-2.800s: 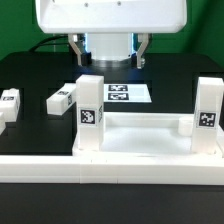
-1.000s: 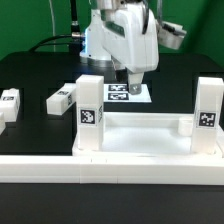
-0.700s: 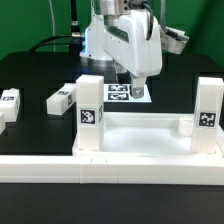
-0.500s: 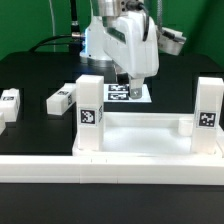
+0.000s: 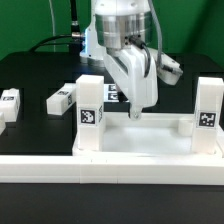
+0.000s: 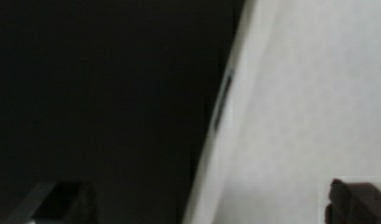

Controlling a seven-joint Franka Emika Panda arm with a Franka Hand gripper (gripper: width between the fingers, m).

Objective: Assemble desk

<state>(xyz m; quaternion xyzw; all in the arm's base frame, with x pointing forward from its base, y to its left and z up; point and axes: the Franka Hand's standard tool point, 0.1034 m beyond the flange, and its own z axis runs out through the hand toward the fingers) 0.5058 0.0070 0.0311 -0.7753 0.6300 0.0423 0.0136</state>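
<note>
The white desk top [image 5: 150,140] lies at the front of the black table. Two white tagged legs stand upright at its corners, one at the exterior view's left [image 5: 90,113] and one at its right [image 5: 208,115]. Two more legs [image 5: 62,97] [image 5: 8,101] lie loose on the table at the left. My gripper [image 5: 135,112] hangs low over the top's far rim, between the upright legs. In the wrist view the gripper [image 6: 205,205] is open and empty, its dark fingertips [image 6: 55,203] far apart over the edge between black table and white plastic.
The marker board [image 5: 116,94] lies behind the gripper, mostly hidden by the arm. A long white rail [image 5: 100,172] runs along the front, below the desk top. Black cables hang at the back left.
The arm has come down into view. In the last half second the gripper moved from over the marker board toward the camera and lower, to the desk top's far rim.
</note>
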